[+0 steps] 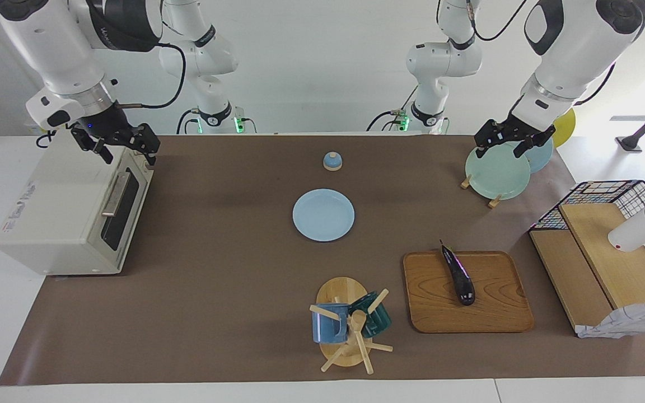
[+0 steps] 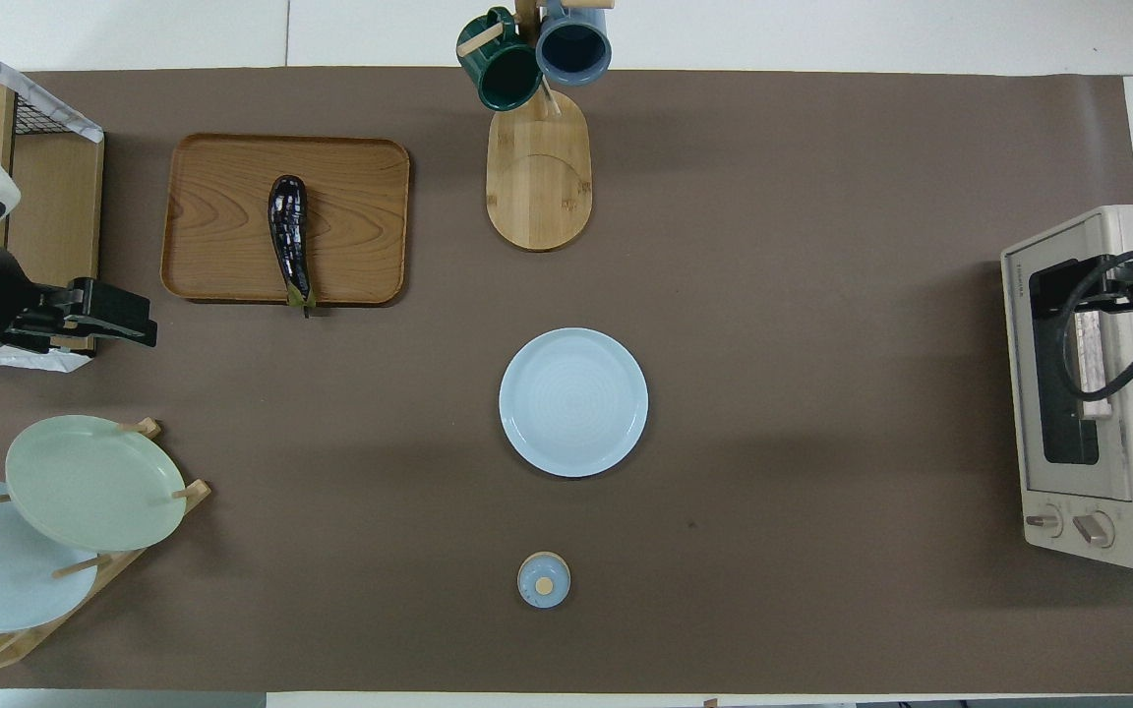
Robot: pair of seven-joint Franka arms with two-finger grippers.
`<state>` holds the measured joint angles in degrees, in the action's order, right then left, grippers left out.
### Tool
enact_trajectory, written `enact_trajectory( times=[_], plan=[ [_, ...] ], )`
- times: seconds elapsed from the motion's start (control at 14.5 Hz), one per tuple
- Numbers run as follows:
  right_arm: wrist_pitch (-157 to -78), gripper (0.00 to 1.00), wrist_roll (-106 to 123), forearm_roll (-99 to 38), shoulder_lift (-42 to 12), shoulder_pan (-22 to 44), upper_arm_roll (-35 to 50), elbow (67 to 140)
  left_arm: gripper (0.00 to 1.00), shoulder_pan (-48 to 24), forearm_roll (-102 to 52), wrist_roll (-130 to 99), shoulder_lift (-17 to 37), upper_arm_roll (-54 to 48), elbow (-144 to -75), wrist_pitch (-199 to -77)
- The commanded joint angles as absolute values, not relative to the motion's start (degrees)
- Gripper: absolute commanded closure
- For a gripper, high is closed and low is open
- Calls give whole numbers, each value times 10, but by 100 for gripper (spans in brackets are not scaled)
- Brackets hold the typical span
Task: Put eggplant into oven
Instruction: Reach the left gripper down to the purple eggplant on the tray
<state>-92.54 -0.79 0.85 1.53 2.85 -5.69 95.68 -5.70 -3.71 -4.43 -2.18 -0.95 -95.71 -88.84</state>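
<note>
Eggplant (image 1: pixel 458 276) lies on the wooden tray (image 1: pixel 490 313), stem end toward the robots, untouched. Oven (image 1: pixel 70 207) at the right arm's end, door shut. Right gripper (image 1: pixel 126 146) hangs over the oven's top, fingers spread, empty. Left gripper (image 1: pixel 513 143) hovers above the plate rack (image 1: pixel 496 173), fingers apart, empty. Only the overhead view shows the oven's knobs (image 2: pixel 1068 524).

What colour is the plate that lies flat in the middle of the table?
Light blue. The plate shows best in the overhead view.
</note>
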Motion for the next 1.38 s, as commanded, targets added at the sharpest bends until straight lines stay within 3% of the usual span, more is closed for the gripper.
enact_trajectory(
  times=[0.0,0.96,1.17,1.31],
  plan=[
    [-928,0,-6,-7,23,25,-54,963,0,-63,-26,-51,-29,-8,-958,-888],
    [-922,0,-7,-8,24,18,-55,964,0,-55,-26,-53,-28,-8,-960,-932],
    [-912,0,-6,-8,25,24,-55,965,0,-57,-26,-52,7,-8,-941,-952],
    [-914,0,-3,-7,25,25,-54,963,0,-60,-24,-52,62,-8,-908,-954]
  ],
)
